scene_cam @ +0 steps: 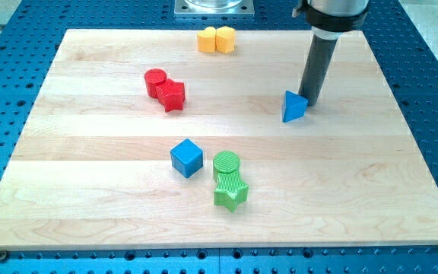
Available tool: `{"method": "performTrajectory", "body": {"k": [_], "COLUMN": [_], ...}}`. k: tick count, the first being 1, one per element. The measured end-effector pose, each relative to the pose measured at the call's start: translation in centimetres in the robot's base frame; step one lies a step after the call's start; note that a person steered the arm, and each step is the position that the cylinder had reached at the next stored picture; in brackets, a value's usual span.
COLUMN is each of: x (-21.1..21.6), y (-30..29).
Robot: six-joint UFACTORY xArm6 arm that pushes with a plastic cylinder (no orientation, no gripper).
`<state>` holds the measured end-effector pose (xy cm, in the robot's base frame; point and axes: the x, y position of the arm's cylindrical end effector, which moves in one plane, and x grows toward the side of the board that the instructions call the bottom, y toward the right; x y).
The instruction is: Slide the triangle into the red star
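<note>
A blue triangle [293, 106] lies on the wooden board [90, 190], right of centre. My tip [310, 101] stands at the triangle's right edge, touching or nearly touching it. A red star [172, 95] lies to the upper left, far from the triangle. A red cylinder [156, 81] touches the star on its upper left side.
A yellow pair of blocks [216, 39] sits near the view's top edge. A blue cube [186, 157] lies at the centre. A green cylinder [226, 164] and a green star [230, 191] lie together just right of the cube. A metal base [214, 7] is beyond the board's top edge.
</note>
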<state>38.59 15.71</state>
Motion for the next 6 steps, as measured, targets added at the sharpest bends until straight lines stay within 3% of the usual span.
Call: {"method": "performTrajectory", "body": {"k": [3, 6], "x": [2.3, 2.1], "y": [0.2, -10.0]}}
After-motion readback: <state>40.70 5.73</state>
